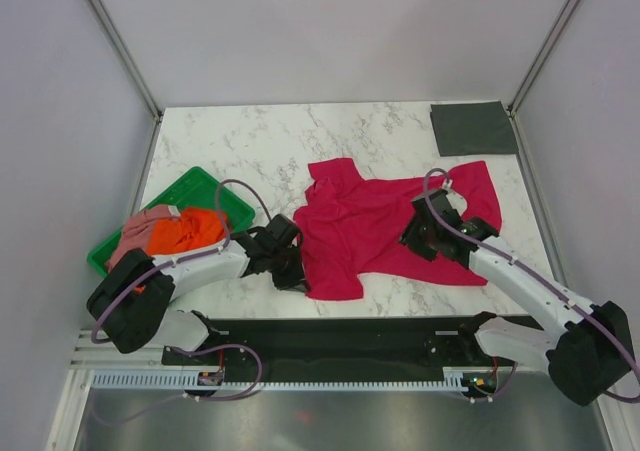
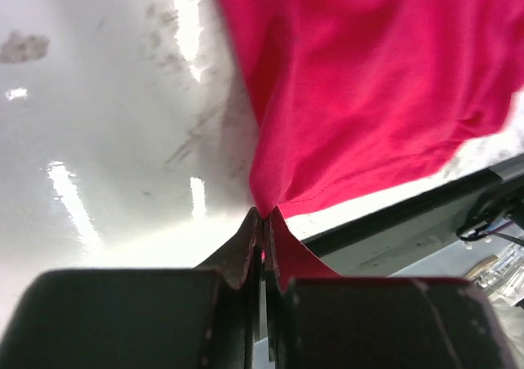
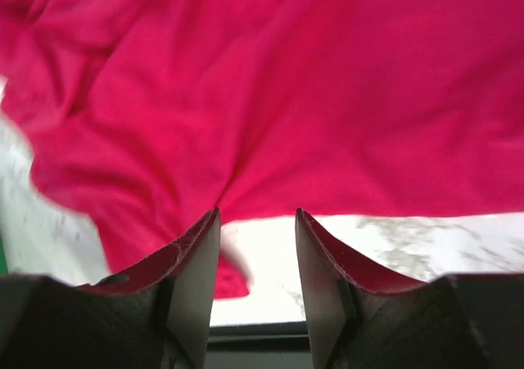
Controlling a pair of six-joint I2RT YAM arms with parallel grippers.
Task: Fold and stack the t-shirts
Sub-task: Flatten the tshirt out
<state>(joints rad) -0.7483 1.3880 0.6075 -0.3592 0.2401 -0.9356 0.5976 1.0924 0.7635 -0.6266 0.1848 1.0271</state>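
**Table surface and the items resting on it**

White, grey-veined marble table [image 1: 250,141], seen from above. A crimson-red t-shirt [image 1: 370,221] lies spread and rumpled across the middle of the table, its lower hem reaching toward the right edge and one sleeve close to the near edge. A dark grey t-shirt [image 1: 472,128], folded into a flat rectangle, sits in the far right corner, well apart from the red one. A green tray [image 1: 205,186] stands askew at the left edge, one corner overhanging that edge.
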